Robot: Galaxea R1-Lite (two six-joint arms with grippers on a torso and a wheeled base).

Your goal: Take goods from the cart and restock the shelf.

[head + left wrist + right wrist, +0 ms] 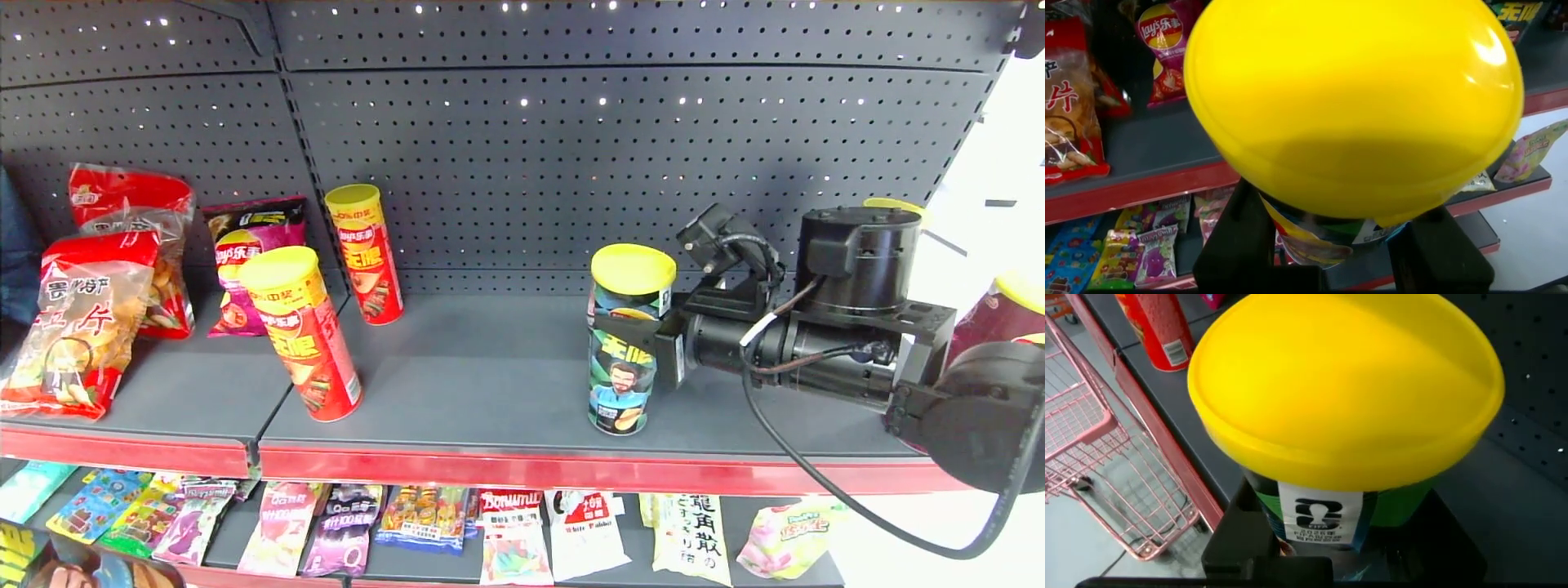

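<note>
My right tool [633, 347] clamps the green yellow-lidded cardboard tube [618, 400] near the red metal shelf [490, 367] lip; a sloppy release could tip it. My left tool [1333, 245] grips a second yellow-lidded tube [1355, 106].

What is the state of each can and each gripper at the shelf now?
green can: upright on the shelf, lid on, gripped.
right gripper: shut on the green can.
yellow-lidded can: lid on, held in front of the shelf.
left gripper: shut on the yellow-lidded can.
front red can: standing free, lid on.
rear red can: standing by the back panel, lid on.
</note>
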